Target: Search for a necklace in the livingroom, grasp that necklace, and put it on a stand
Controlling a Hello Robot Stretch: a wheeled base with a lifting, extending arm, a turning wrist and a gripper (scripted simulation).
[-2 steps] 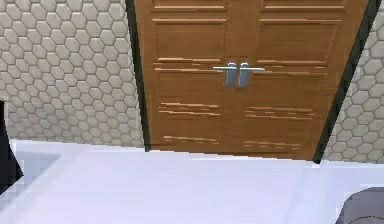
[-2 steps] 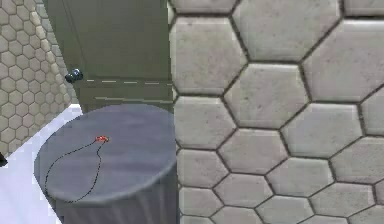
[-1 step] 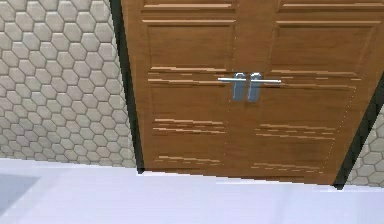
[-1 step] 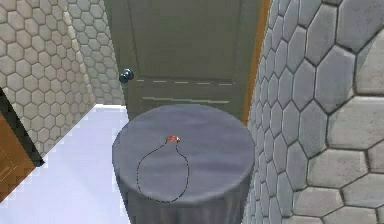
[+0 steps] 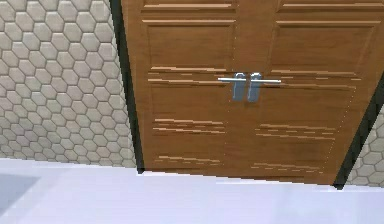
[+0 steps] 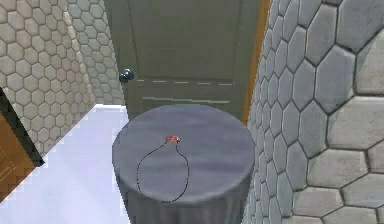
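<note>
— Well, where does the necklace [image 6: 187, 168] lie?

— On top of the round grey table [image 6: 215, 130] in the arm side view, well inside its rim; it is a thin dark cord spread in a loose loop, with a small red bead [image 6: 175, 137] at its far end, toward the grey door [image 6: 185, 45]; a hex-tiled wall [image 6: 320, 110] stands close on that view's right.

— And ahead of the robot?

— A wooden double door [image 5: 250, 120] with metal handles [image 5: 245, 86]; nothing of the task there.

— How would the necklace handle?

— By its look it is very light, limp and thin; it would keep no shape, would drape and swing once lifted, and might slip free or snag on the table's rim if dragged; a cord lying flat also gives little to catch.

— So where should it be taken?

— Probably at the red bead, the one thicker spot, or just beside it where the two strands run together; a hold across both strands would let the loop hang evenly below.

— And the gripper?

— Its state cannot be told from these views.
</note>
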